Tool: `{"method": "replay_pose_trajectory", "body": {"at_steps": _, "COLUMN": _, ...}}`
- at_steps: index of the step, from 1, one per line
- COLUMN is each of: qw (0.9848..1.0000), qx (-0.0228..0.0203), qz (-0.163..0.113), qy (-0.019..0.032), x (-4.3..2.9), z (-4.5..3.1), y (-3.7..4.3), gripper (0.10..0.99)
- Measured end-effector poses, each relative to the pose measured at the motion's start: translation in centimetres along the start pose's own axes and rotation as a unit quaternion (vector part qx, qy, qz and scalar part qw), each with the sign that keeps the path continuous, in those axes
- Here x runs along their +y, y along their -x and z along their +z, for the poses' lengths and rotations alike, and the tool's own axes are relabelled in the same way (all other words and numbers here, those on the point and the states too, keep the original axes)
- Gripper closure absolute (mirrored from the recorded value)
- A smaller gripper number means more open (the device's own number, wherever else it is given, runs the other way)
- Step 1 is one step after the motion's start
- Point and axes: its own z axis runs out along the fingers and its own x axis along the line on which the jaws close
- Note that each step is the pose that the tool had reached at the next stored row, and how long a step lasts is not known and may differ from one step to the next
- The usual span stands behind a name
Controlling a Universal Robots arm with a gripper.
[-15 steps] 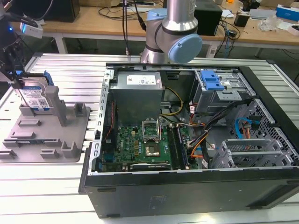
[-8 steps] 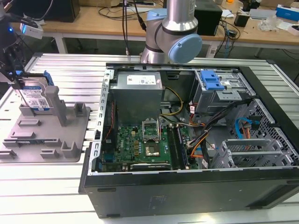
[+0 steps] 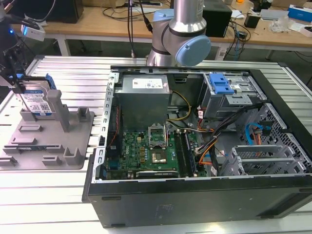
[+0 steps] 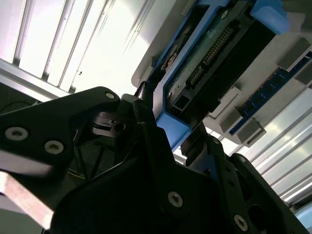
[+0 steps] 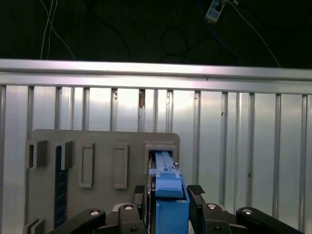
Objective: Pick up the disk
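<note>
At the exterior view's left, on the slatted aluminium counter (image 3: pixel 48 195), the disk (image 3: pixel 39 102) stood upright on edge in a grey plastic fixture (image 3: pixel 73 141), its white-and-blue label facing the camera and a blue side rail showing along its upper edge. The end effector (image 3: pixel 20 92) hung over that corner of the fixture, a dark finger reaching down in front of the label. In the first wrist view, the black fingers (image 5: pixel 195 195) sat one on each side of the disk's blue rail (image 5: pixel 168 200), pressed against it with no gap showing, so the end effector was closed on the disk. The disk's far end lay in a slot of the grey fixture, whose raised blocks and recesses spread beside it over the counter's ribs. In the second wrist view, the disk's connector end (image 4: pixel 214 48) showed a row of pins framed by the blue rail, with the dark fingers meeting it at the near corner. Right beside the fixture, toward the exterior view's right, an open computer case (image 3: pixel 195 195) lay on its side on the counter, with a green motherboard (image 3: pixel 146 151), a grey power supply (image 3: pixel 144 90) and a blue-handled drive cage (image 3: pixel 222 85) inside. The robot arm's silver and pale-blue joint (image 3: pixel 187 46) rose behind the case.
</note>
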Motion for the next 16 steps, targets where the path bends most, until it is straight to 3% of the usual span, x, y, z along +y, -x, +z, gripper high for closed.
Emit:
{"method": "replay_pose_trajectory", "body": {"at_steps": 4, "qw": 1.0, "qx": 0.0001, "qz": 0.0, "qy": 0.0001, "x": 0.05, "z": 0.05, "y": 0.0, "gripper": 0.631}}
{"method": "replay_pose_trajectory", "body": {"at_steps": 5, "qw": 1.0, "qx": 0.0001, "qz": 0.0, "qy": 0.0001, "x": 0.06, "z": 0.06, "y": 0.0, "gripper": 0.702}}
{"method": "replay_pose_trajectory", "body": {"at_steps": 12, "qw": 1.0, "qx": 0.0, "qz": 0.0, "qy": 0.0, "x": 0.06, "z": 0.13, "y": -0.08, "gripper": 0.702}}
{"method": "replay_pose_trajectory", "body": {"at_steps": 16, "qw": 1.0, "qx": -0.0001, "qz": 0.0, "qy": 0.0, "x": 0.08, "z": -0.38, "y": -0.13, "gripper": 0.702}}
